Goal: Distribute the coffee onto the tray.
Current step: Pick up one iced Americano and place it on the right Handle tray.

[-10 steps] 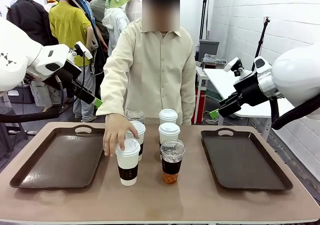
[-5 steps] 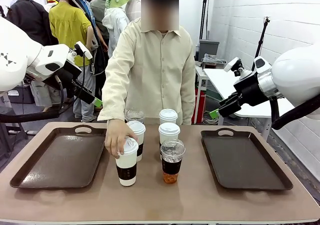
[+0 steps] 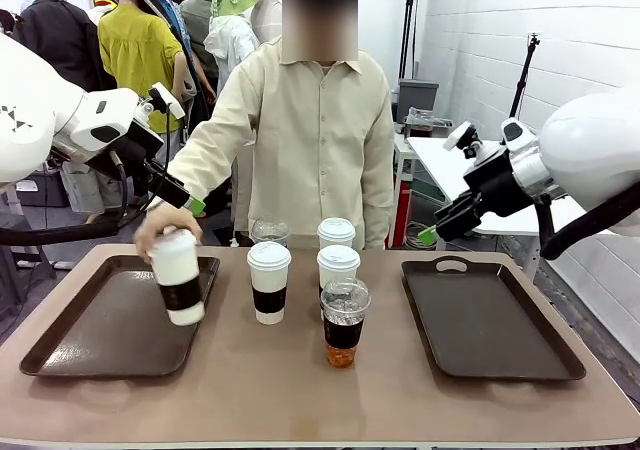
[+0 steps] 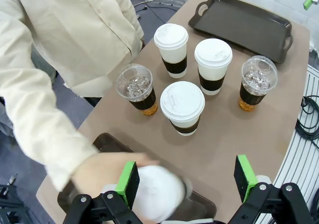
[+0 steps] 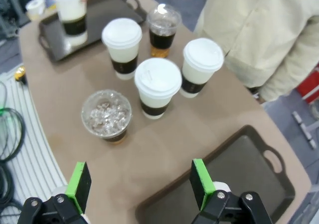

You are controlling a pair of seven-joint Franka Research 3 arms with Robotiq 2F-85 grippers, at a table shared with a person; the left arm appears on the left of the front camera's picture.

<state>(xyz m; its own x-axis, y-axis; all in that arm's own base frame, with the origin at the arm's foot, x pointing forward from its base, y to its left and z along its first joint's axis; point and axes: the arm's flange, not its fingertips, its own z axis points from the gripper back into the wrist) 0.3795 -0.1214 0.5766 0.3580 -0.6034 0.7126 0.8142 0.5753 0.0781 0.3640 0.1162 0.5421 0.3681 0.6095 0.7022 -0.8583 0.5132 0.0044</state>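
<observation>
Since a second ago the person's hand (image 3: 163, 228) has lifted the front-left white lidded cup (image 3: 178, 276) out of the group and carried it over the left tray (image 3: 100, 342). Cup is tilted, gripped at the lid; can't tell if its base touches the tray. Five stay mid-worktop (image 3: 320, 400): three sleeved white cups (image 3: 268, 282), two clear dome-lidded cups (image 3: 344, 320) holding amber-brown drink with ice. Right tray (image 3: 490, 340) unmoved. Left gripper (image 4: 187, 179) and right gripper (image 5: 140, 181) hang raised, fingers apart, gripping nothing.
</observation>
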